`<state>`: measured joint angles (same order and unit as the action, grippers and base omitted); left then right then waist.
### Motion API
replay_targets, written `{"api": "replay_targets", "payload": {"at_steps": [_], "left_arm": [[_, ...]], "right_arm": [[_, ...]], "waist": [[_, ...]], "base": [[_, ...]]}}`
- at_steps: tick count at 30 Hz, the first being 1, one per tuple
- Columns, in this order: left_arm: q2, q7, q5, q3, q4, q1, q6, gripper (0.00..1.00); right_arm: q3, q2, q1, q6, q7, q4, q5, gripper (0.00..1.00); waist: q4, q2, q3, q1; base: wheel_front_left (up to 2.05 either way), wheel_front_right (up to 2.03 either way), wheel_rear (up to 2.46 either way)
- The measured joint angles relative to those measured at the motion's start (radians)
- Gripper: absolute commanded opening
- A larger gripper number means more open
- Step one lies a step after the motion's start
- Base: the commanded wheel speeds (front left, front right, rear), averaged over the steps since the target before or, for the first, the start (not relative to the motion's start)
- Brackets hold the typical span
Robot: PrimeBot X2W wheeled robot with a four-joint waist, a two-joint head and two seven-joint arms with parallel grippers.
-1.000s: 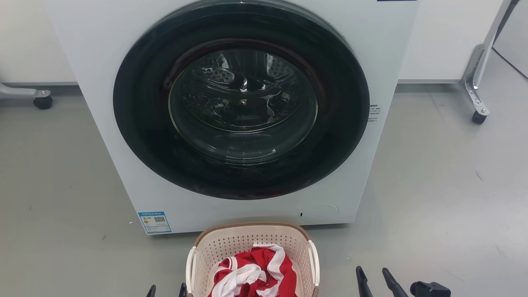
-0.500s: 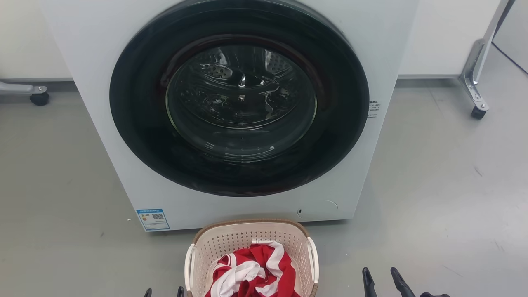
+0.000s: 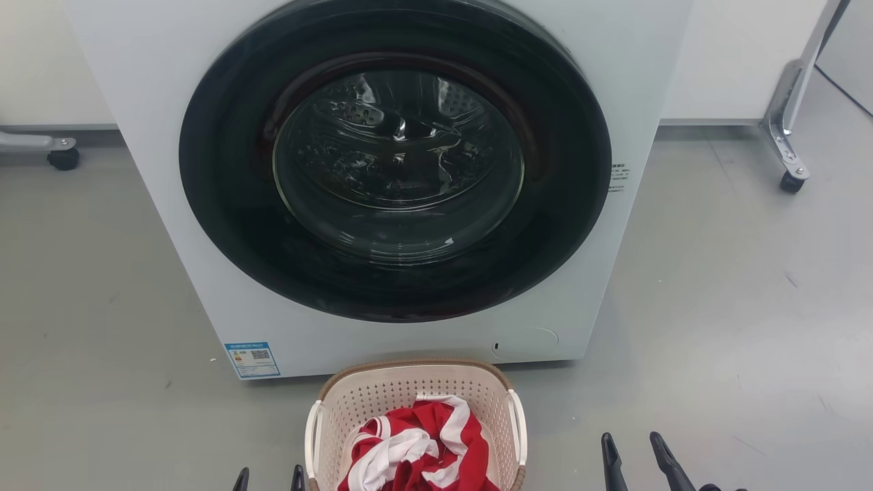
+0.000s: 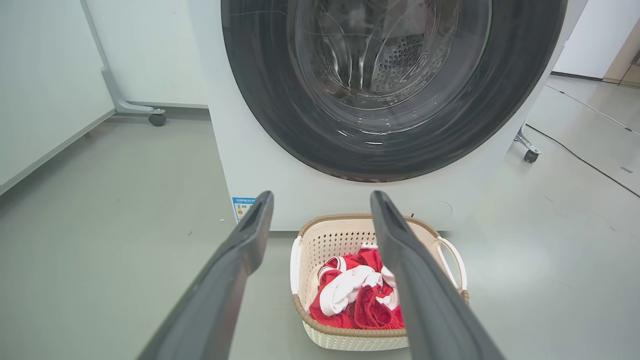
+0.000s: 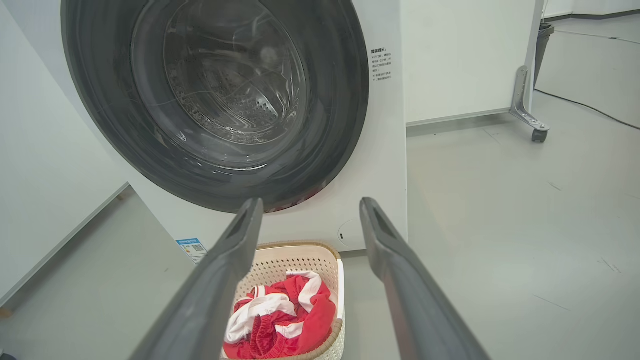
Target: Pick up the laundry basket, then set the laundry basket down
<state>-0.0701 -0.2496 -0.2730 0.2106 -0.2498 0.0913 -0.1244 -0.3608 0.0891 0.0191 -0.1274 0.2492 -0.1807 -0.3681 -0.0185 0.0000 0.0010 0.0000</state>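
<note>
Left hand (image 3: 269, 480) and right hand (image 3: 632, 453) hung released, fingers apart, flanking the small cream perforated plastic laundry basket (image 3: 382, 395), probably lined up for its white side handles (image 3: 520, 426); it sat on the grey floor (image 3: 716, 307) just before the white washing machine (image 3: 150, 102).

Clothes (image 3: 416, 447) lie in the laundry basket (image 3: 409, 383), directly before the washer (image 3: 409, 341).
</note>
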Motion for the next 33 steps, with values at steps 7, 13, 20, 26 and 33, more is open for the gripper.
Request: {"api": "replay_targets", "payload": {"at_steps": [7, 13, 20, 26, 33], "left_arm": [[0.002, 0.0, 0.029, -0.007, 0.013, 0.0, 0.0, 1.0], [0.007, 0.0, 0.033, -0.009, 0.024, 0.0, 0.0, 1.0], [0.008, 0.0, 0.033, -0.011, 0.027, 0.0, 0.0, 1.0], [0.01, 0.001, 0.032, -0.011, 0.014, 0.001, 0.001, 0.0], [0.011, 0.005, 0.024, -0.009, -0.04, 0.022, 0.003, 0.0]], "right_arm": [[0.013, -0.009, 0.015, 0.0, 0.0, 0.018, 0.019, 1.0], [0.02, -0.014, 0.017, 0.0, 0.0, 0.026, 0.036, 1.0], [0.024, -0.02, 0.027, 0.0, 0.0, 0.031, 0.044, 1.0], [0.027, -0.023, 0.035, 0.0, -0.002, 0.018, 0.045, 0.0], [0.029, -0.023, 0.064, 0.002, -0.006, -0.041, 0.039, 0.0]], "waist": [[0.0, 0.0001, 0.0, 0.0], [0.0, 0.0, -0.001, 0.0], [0.0, 0.0, -0.002, 0.0], [0.001, 0.0, -0.003, 0.0], [0.001, 0.0, -0.003, 0.0]], "base": [[0.0, 0.0, 0.0], [0.0, 0.0, 0.0], [0.0, 0.0, 0.0], [0.0, 0.0, 0.0], [0.0, 0.0, 0.0]]}}
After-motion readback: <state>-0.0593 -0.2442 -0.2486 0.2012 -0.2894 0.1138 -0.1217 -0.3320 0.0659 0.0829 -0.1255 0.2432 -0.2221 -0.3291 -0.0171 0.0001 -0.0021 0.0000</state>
